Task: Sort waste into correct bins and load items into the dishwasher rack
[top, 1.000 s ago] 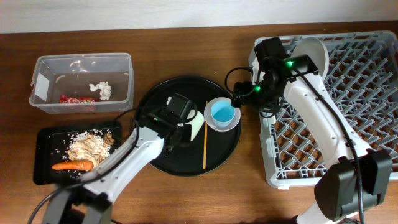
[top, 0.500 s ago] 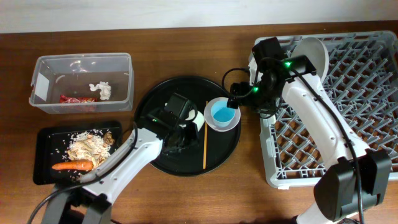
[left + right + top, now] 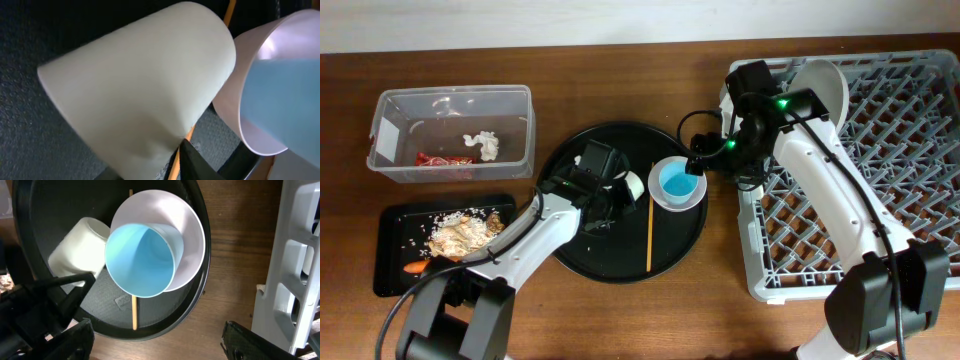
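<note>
Currently, the clear plastic tub (image 3: pixel 450 93) carries a white label (image 3: pixel 388 138) on its left end, with print too small to read. Inside lie a red snack wrapper (image 3: pixel 442 159) and a crumpled white napkin (image 3: pixel 482 145).

The shallow black tray (image 3: pixel 392 225) holds rice with brownish scraps (image 3: pixel 460 235) and an orange carrot (image 3: pixel 415 267), partly hidden by the left arm.

The round black tray (image 3: pixel 610 250) holds:
- a small white cup (image 3: pixel 630 185) lying on its side
- a thin wooden stick (image 3: pixel 649 232)
- a pale bowl (image 3: pixel 693 200) with the light-blue cup (image 3: pixel 675 183) inside it

The grey rack (image 3: pixel 900 200) on the counter (image 3: pixel 720 320) holds a whitish plate (image 3: pixel 830 85) on edge.

The left pincer (image 3: pixel 617 192) is at the white cup, and I cannot tell whether it grips. The right pincer (image 3: pixel 703 160) is spread wide and empty, beside the bowl.
</note>
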You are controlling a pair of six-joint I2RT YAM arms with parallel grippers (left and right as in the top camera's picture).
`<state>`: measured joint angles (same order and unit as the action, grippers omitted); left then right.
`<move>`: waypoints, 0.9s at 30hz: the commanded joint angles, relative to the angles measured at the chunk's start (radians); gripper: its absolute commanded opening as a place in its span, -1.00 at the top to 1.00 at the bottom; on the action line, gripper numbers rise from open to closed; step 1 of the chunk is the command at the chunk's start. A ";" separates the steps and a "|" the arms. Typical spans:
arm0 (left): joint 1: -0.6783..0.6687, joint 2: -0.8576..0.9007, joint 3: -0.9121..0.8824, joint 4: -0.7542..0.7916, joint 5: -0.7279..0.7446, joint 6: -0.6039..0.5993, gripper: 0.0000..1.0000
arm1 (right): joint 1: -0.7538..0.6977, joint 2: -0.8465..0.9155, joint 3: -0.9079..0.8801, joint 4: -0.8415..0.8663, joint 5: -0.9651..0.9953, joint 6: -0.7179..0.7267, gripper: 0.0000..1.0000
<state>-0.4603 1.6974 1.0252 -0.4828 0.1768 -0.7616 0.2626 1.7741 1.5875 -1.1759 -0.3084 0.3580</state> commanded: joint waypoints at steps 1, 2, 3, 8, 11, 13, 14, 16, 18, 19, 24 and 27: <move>0.005 0.009 -0.004 0.003 -0.067 -0.008 0.78 | 0.006 0.003 0.019 -0.003 -0.009 -0.011 -0.71; 0.005 0.009 -0.004 0.004 -0.074 -0.008 0.89 | 0.006 0.003 0.019 -0.003 -0.009 -0.011 -0.71; 0.006 0.009 -0.004 0.004 -0.081 -0.008 0.99 | 0.006 0.003 0.019 -0.003 -0.009 -0.011 -0.71; 0.016 -0.009 -0.003 -0.004 -0.088 0.004 0.99 | 0.006 0.003 0.019 -0.006 -0.010 -0.011 -0.71; 0.018 -0.078 -0.003 -0.019 -0.092 0.023 0.99 | 0.006 0.003 0.019 -0.006 -0.010 -0.011 -0.72; 0.018 -0.109 -0.003 -0.051 -0.088 0.022 0.99 | 0.006 0.003 0.019 -0.006 -0.010 -0.011 -0.72; 0.018 -0.127 -0.003 -0.080 -0.084 0.022 0.99 | 0.006 0.003 0.019 -0.006 -0.010 -0.011 -0.72; 0.018 -0.172 -0.003 -0.136 -0.084 0.046 0.83 | 0.006 0.003 0.019 -0.006 -0.010 -0.011 -0.73; 0.018 -0.241 0.002 -0.174 -0.084 0.147 0.21 | 0.006 0.003 0.019 -0.006 -0.010 -0.011 -0.73; 0.018 -0.293 0.024 -0.216 -0.089 0.235 0.00 | 0.006 0.003 0.019 -0.006 -0.010 -0.011 -0.73; 0.018 -0.307 0.139 -0.490 -0.185 0.319 -0.15 | 0.006 0.003 0.019 0.001 -0.010 -0.010 -0.73; 0.018 -0.270 0.193 -0.647 -0.255 0.318 -0.16 | 0.006 0.003 0.019 0.005 -0.024 -0.010 -0.73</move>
<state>-0.4480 1.3941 1.1641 -1.0458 0.0090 -0.4797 0.2626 1.7741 1.5879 -1.1736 -0.3157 0.3588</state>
